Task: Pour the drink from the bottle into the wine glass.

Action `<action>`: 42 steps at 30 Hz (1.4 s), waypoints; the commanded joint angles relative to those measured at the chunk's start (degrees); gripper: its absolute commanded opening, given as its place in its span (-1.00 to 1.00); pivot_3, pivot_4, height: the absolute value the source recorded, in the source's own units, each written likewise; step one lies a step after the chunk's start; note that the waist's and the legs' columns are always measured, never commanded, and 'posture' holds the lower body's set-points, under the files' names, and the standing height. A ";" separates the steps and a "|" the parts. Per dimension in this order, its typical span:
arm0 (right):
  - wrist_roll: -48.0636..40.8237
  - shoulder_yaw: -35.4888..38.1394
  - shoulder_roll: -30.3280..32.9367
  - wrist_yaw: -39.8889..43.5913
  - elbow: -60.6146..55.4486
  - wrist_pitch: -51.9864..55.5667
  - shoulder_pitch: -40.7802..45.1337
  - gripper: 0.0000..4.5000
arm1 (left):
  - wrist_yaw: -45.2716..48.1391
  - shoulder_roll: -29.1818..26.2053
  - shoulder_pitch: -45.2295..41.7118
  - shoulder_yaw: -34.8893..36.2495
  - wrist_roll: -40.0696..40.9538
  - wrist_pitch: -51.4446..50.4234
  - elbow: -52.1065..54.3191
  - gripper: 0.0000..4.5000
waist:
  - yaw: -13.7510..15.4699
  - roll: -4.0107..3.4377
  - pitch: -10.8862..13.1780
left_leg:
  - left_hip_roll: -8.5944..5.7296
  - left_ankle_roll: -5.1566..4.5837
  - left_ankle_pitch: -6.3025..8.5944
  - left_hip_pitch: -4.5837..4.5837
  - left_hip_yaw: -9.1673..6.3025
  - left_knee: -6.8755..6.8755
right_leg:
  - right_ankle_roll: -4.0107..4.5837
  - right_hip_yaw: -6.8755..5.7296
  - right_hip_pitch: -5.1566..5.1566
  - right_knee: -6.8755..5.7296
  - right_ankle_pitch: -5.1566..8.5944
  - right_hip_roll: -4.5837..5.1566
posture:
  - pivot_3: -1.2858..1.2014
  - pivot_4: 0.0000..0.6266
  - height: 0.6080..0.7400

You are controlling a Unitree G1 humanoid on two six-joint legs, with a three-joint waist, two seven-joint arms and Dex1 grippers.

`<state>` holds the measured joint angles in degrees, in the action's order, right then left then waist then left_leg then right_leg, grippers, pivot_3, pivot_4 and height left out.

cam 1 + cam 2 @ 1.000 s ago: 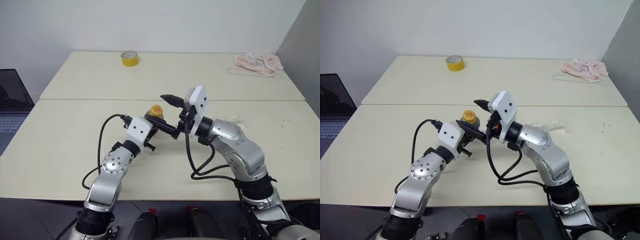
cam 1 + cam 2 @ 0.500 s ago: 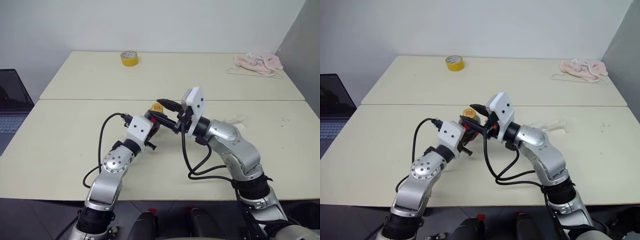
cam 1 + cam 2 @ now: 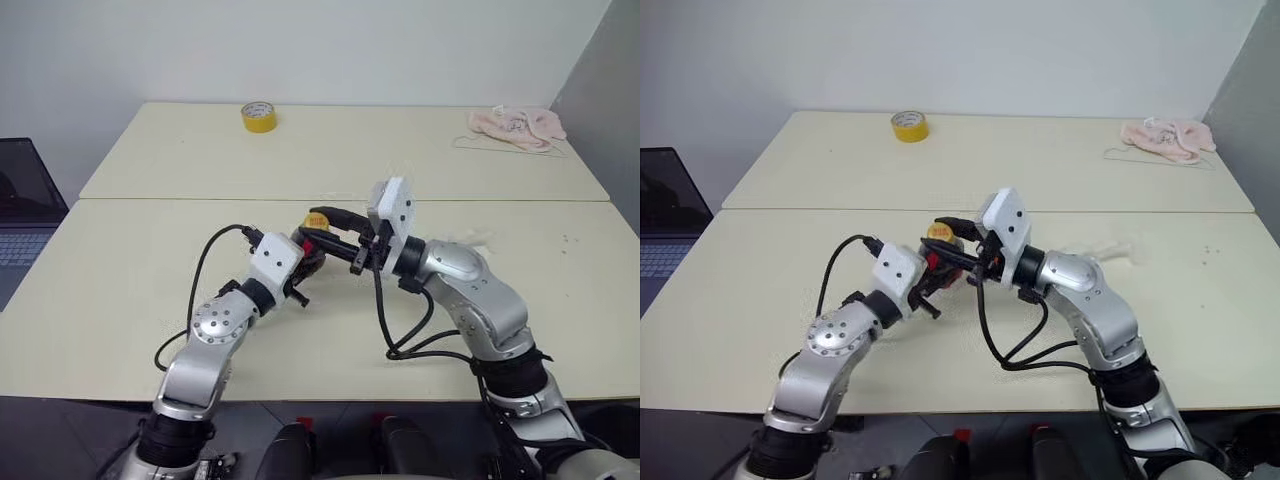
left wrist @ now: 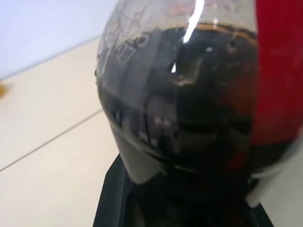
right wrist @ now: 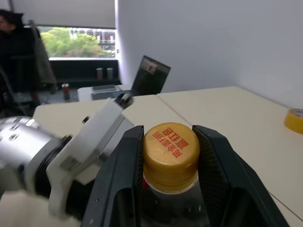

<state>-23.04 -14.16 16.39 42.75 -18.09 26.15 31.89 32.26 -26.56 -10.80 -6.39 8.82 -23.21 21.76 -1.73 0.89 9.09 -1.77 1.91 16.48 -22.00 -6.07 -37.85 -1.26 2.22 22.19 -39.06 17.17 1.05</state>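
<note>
Right wrist view is giving me the clearest look: the right gripper (image 5: 171, 156) is pinching the yellow cap (image 5: 171, 149) of the bottle (image 5: 171, 201), one black finger (image 5: 124, 170) pressing on each side. From the head camera, I am seeing the left gripper (image 3: 305, 252) clamping the bottle's body near the middle of the front table (image 3: 120, 280), but both grippers are covering so much of the bottle that only the cap and a bit of red label are peeking out. Left wrist view is showing the dark drink (image 4: 199, 104) up close behind the clear wall, with the bottle's base and top cut off. I am making out only a faint clear shape (image 3: 470, 240) behind the right arm; I cannot tell what it is. A yellow tape roll (image 3: 258, 116) and a pink cloth (image 3: 515, 125) are lying on the far table.
</note>
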 commanded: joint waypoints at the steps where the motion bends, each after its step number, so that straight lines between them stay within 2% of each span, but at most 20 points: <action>1: -2.12 2.72 3.73 8.99 -1.59 -6.60 3.47 -0.44 | 11.01 -5.97 -1.53 4.54 8.38 -2.06 0.90 -0.67 | -0.02 -0.02 0.02 | 0.00 0.00 0.00 0.00 0.00 -0.01 | 0.00 -0.01 0.00 0.00 0.00 0.00 | 0.03 -0.52 1.00; 4: -0.99 1.48 6.36 15.56 -0.12 -11.80 4.83 -0.44 | 18.25 -11.21 -2.62 5.13 12.68 -3.70 -0.39 -0.67 | -0.06 -0.03 0.03 | 0.00 -0.01 0.01 0.02 -0.01 0.01 | 0.00 -0.03 -0.02 0.02 0.00 0.00 | 0.03 -0.52 1.00; 9: 0.37 -0.04 9.12 23.79 2.33 -18.97 6.94 -0.44 | 25.87 -16.59 -2.41 4.24 15.58 -4.13 -1.11 -0.67 | -0.10 -0.05 0.08 | 0.00 -0.01 0.01 0.01 0.01 -0.01 | 0.00 -0.01 -0.02 0.04 0.00 0.00 | 0.03 -0.52 1.00; 13: -0.17 -0.61 10.06 25.99 2.61 -19.29 6.76 -0.44 | 25.34 -15.98 -1.77 4.08 15.39 -3.62 -1.00 -0.67 | -0.05 -0.04 0.08 | 0.02 -0.01 0.01 0.01 -0.03 0.00 | 0.00 -0.03 -0.02 0.03 0.01 0.00 | 0.03 -0.52 1.00; 16: -1.65 -0.97 10.94 25.95 1.52 -15.01 5.78 -0.44 | 22.32 -13.48 -1.48 4.31 14.56 -3.09 -1.12 -0.67 | 0.00 -0.04 0.08 | 0.01 -0.01 0.01 0.01 -0.02 -0.02 | 0.01 -0.01 -0.02 0.04 0.00 0.00 | 0.03 -0.52 1.00; 17: -2.00 -0.95 10.98 25.13 1.32 -13.67 5.42 -0.44 | 21.44 -12.66 -1.33 4.32 14.41 -3.11 -1.08 -0.67 | 0.03 -0.04 0.08 | 0.01 -0.01 0.01 0.01 -0.02 -0.02 | 0.01 -0.01 -0.03 0.04 0.00 0.01 | 0.03 -0.52 1.00; 25: -1.82 0.60 7.24 14.29 -0.96 -8.03 1.41 0.80 | 7.96 -1.85 0.87 3.82 12.15 -3.07 2.01 -0.67 | 0.05 -0.04 0.08 | 0.02 -0.01 0.01 -0.01 -0.03 -0.03 | 0.01 0.01 -0.01 0.00 0.00 0.01 | 0.03 -0.52 1.00; 29: -3.71 4.03 3.27 4.85 -3.58 -2.72 -0.59 0.80 | -5.13 5.43 0.07 3.81 4.95 -0.29 1.13 -0.67 | 0.18 -0.03 0.07 | 0.01 0.00 0.00 -0.02 -0.03 -0.06 | 0.00 0.02 -0.01 -0.01 0.00 0.01 | 0.03 -0.52 1.00; 33: -2.13 4.64 -0.37 -2.95 -4.66 -0.29 -1.55 0.80 | -13.49 9.12 -0.15 1.88 -3.33 3.58 0.31 -0.68 | 0.10 -0.02 0.07 | 0.02 0.00 0.00 0.00 -0.02 -0.02 | 0.00 0.02 0.00 -0.02 0.00 0.00 | 0.03 -0.52 1.00; 37: -0.10 3.18 -4.21 -8.75 -4.02 0.20 -1.91 0.80 | -17.54 10.38 0.57 0.07 -8.66 5.51 -0.36 -0.68 | 0.15 -0.02 0.07 | 0.00 0.02 -0.01 -0.01 0.00 -0.03 | 0.00 0.03 0.00 -0.02 0.00 0.01 | 0.03 -0.52 1.00; 42: 3.22 0.73 -7.71 -12.71 -2.02 0.03 -1.39 0.80 | -19.68 11.40 0.42 -0.18 -11.10 5.56 -1.25 -0.68 | 0.14 -0.02 0.07 | 0.00 0.05 -0.02 -0.01 0.00 -0.02 | 0.00 0.04 0.02 -0.03 0.00 0.01 | 0.03 -0.52 1.00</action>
<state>-20.51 -13.27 9.35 31.31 -19.26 26.72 29.88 13.56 -15.39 -9.56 -6.89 -1.29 -19.50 19.41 -1.60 0.86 9.15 -1.78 1.96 16.46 -22.01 -6.07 -37.86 -1.26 2.24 22.21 -39.09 17.16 1.05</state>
